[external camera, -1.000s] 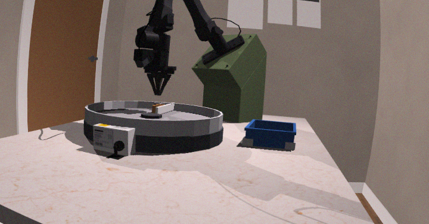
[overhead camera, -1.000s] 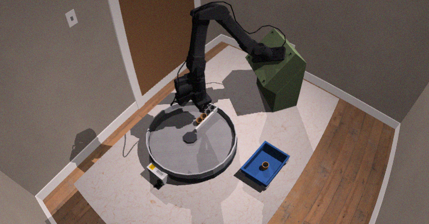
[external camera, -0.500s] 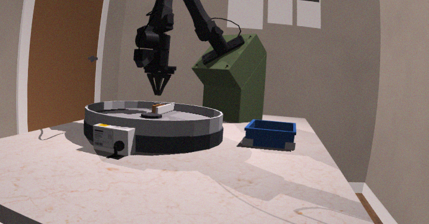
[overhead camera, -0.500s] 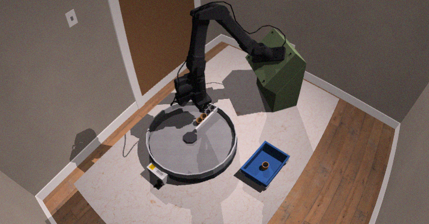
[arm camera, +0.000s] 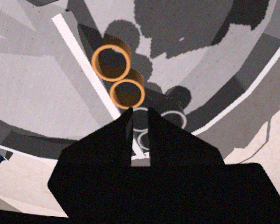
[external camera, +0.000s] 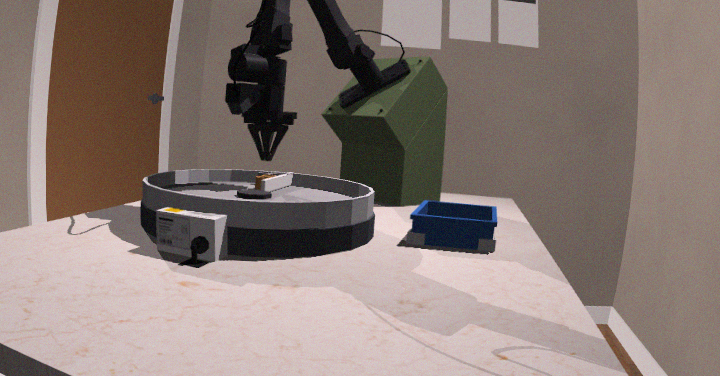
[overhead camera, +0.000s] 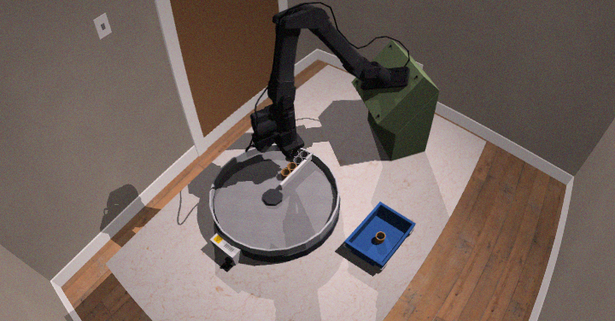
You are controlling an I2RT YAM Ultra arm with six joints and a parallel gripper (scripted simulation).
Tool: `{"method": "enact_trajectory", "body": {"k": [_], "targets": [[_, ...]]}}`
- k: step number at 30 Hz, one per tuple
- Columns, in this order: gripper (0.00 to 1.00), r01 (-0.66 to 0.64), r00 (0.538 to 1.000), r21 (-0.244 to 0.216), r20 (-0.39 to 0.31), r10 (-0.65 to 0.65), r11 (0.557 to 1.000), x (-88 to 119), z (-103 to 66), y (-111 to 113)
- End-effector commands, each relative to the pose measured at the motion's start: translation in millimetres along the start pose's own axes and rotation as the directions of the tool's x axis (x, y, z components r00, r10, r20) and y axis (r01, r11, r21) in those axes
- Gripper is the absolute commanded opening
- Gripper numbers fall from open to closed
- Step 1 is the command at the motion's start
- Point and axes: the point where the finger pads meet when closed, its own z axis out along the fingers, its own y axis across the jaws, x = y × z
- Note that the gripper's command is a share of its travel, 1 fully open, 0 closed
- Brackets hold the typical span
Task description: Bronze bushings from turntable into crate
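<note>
My gripper (overhead camera: 294,156) (external camera: 267,159) (arm camera: 140,114) is partly open and empty, above the turntable (overhead camera: 310,219) (external camera: 302,217) (arm camera: 36,85) near its rim on the arm's side. Two bronze bushings stand upright along the white bar: one bushing (overhead camera: 285,172) (arm camera: 111,79) nearer the hub, the other bushing (overhead camera: 292,166) (arm camera: 137,77) beside it, just ahead of my fingertips in the wrist view. Three steel bushings (overhead camera: 303,154) (arm camera: 185,121) stand farther out, partly hidden by the fingers. Another bronze bushing (overhead camera: 380,240) stands in the blue crate (overhead camera: 364,252) (external camera: 448,233).
The white bar (overhead camera: 297,170) (external camera: 278,182) (arm camera: 86,65) runs from near the dark hub (overhead camera: 272,197) (external camera: 254,194) towards the raised rim. A white control box (overhead camera: 225,248) (external camera: 186,232) sits at the turntable's front. The green arm pedestal (overhead camera: 404,120) (external camera: 393,146) stands behind the crate.
</note>
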Motion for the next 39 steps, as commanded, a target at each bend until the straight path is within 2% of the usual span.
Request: {"method": "enact_trajectory", "body": {"k": [1,33,35,39], "targets": [[0.13,-0.005,0.999,-0.008,0.051,0.005,1.000,-14,-8.8,-1],[0.13,-0.004,0.999,-0.008,0.047,0.004,1.000,-12,-8.4,-1],[0.13,0.000,1.000,-0.004,0.011,0.000,1.000,-3,6.9,-1],[0.13,-0.001,1.000,-0.004,0.018,0.001,1.000,-6,22.1,-2]]}}
